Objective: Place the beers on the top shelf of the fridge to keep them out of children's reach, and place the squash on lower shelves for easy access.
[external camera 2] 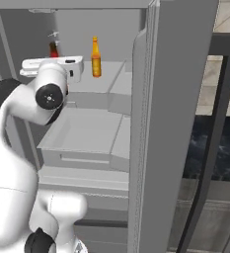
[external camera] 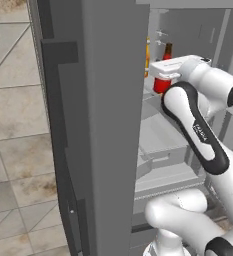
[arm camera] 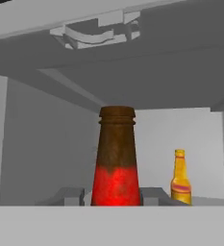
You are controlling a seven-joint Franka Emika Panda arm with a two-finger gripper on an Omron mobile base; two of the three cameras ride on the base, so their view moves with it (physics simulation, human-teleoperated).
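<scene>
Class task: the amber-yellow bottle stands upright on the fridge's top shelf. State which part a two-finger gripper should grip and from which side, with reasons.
Probably the amber-yellow bottle at its labelled body, approached level from the fridge's open front: it stands upright and slim, and the ceiling sits close above its cap.

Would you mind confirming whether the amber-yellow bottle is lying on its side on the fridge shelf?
No, the amber-yellow bottle stands upright on the top shelf, its neck pointing straight up in the right base view.
</scene>
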